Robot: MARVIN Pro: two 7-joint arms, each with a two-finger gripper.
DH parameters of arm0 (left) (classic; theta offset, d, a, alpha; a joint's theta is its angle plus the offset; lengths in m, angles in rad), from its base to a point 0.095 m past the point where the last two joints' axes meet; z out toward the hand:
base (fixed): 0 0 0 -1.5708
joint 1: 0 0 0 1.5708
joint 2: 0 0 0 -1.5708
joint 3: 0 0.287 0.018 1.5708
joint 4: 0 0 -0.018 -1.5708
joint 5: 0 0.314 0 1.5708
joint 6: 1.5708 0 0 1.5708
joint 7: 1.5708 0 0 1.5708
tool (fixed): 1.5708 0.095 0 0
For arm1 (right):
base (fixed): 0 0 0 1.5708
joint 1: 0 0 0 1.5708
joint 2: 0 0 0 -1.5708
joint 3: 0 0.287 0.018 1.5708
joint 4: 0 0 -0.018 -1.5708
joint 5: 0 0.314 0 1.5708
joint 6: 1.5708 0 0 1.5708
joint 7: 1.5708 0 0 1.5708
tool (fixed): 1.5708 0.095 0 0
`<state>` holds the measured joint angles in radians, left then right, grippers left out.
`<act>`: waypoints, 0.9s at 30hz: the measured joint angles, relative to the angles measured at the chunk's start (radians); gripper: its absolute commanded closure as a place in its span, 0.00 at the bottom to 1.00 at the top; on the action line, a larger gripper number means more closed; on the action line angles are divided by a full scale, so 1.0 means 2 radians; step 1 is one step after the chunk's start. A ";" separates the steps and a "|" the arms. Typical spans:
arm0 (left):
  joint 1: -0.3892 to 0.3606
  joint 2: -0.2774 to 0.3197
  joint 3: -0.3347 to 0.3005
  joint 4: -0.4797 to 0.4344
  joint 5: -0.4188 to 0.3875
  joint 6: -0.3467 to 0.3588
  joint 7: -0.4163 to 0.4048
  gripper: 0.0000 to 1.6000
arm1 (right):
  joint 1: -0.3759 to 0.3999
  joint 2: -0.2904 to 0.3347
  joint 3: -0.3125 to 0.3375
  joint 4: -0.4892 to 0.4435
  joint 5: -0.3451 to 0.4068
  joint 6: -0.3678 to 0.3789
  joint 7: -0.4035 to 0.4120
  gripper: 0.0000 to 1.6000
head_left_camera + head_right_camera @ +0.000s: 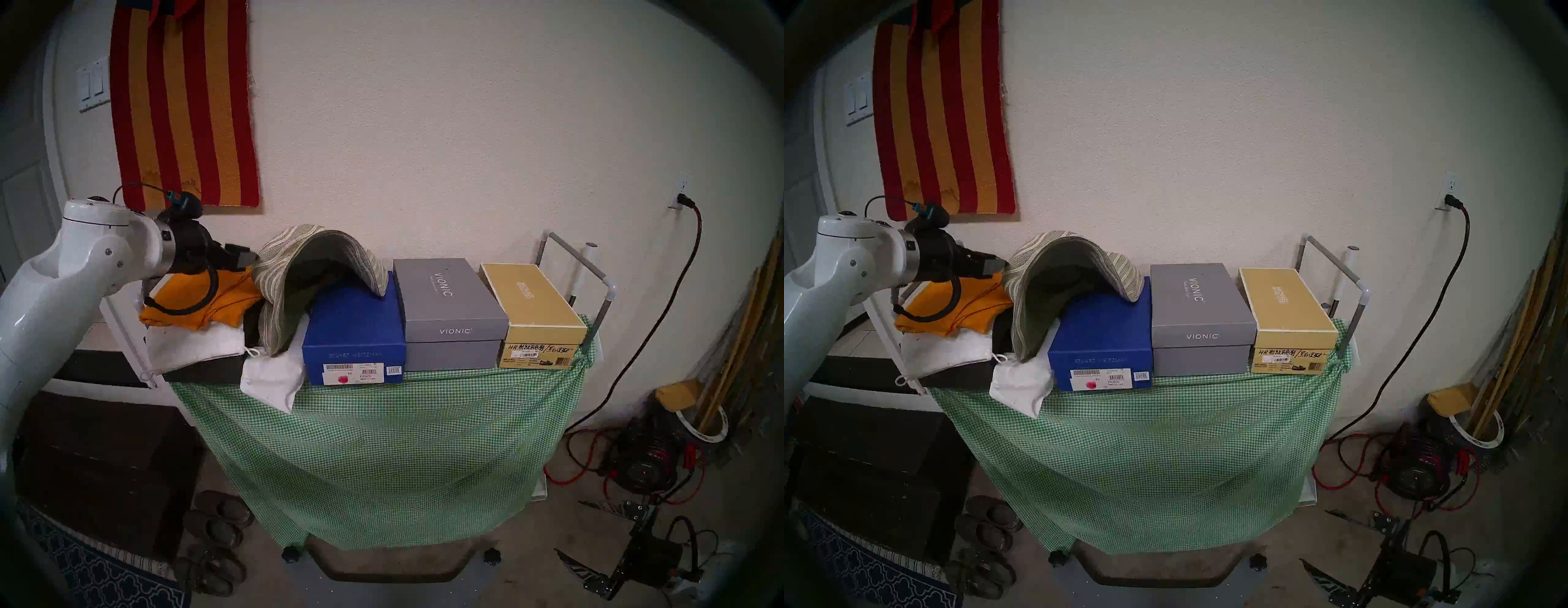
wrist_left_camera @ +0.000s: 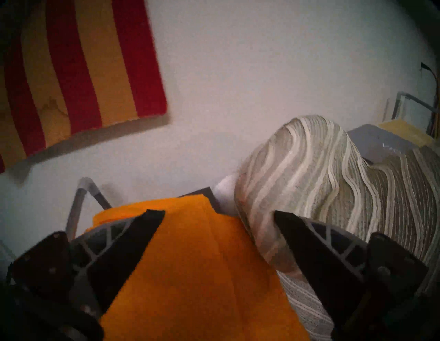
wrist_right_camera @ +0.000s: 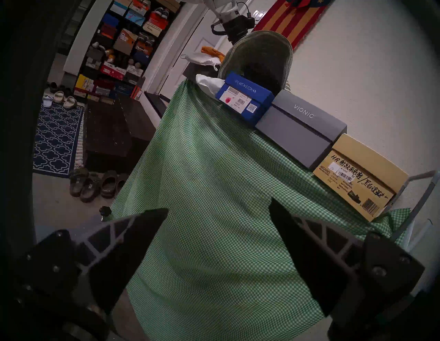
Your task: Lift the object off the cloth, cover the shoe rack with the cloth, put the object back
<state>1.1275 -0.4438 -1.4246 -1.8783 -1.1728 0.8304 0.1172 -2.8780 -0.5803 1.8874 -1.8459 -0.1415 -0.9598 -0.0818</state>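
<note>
Sun hat (image 1: 314, 280) draped over the back of the blue shoe box (image 1: 354, 335) and folded down its left side, on top of the shoe rack (image 1: 594, 293); the green-check cloth (image 1: 382, 446) already hangs down the rack's front from under 3 boxes, blue, grey (image 1: 449, 314) and tan (image 1: 534, 318). The left gripper (image 1: 242, 259) stands level beside the hat's left edge, above the folded orange cloth (image 1: 231, 305), its fingers spread and holding nothing; one finger (image 2: 297, 240) lies against or just beside the hat's brim, and contact cannot be settled. The right gripper (image 3: 217, 214) hangs low before the draped cloth, fingers likewise spread and empty. Judged stage: cover laid and hat returned, so the step in hand is probably the release and withdrawal of the left arm. To do this well, the arm should back away sideways and clear of the floppy brim, since a snagged finger could drag the hat off the box. The head views show the whole rack top and the hat's arched underside, and also the right gripper. The left wrist view alone shows the hat's wavy stripes at close range and the finger at its brim. The right wrist view alone shows shelves of shoe boxes (image 3: 123, 47) in the next room.
</note>
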 measured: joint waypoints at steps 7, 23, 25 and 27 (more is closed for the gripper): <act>-0.019 -0.004 -0.015 0.013 -0.013 0.008 0.007 0.00 | 0.000 -0.001 0.001 0.000 0.002 0.000 0.002 0.00; -0.034 -0.032 -0.086 0.001 0.069 -0.100 0.137 0.00 | 0.000 -0.006 0.000 -0.001 0.003 0.000 0.009 0.00; -0.036 -0.041 -0.101 -0.002 0.084 -0.118 0.156 0.00 | 0.000 -0.006 -0.001 -0.001 0.003 0.000 0.010 0.00; -0.037 -0.048 -0.113 -0.004 0.096 -0.133 0.172 0.00 | 0.000 -0.007 -0.001 -0.001 0.004 0.000 0.010 0.00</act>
<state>1.0531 -0.5400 -1.6496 -1.8858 -0.9798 0.5639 0.4619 -2.8781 -0.5941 1.8858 -1.8474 -0.1342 -0.9600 -0.0612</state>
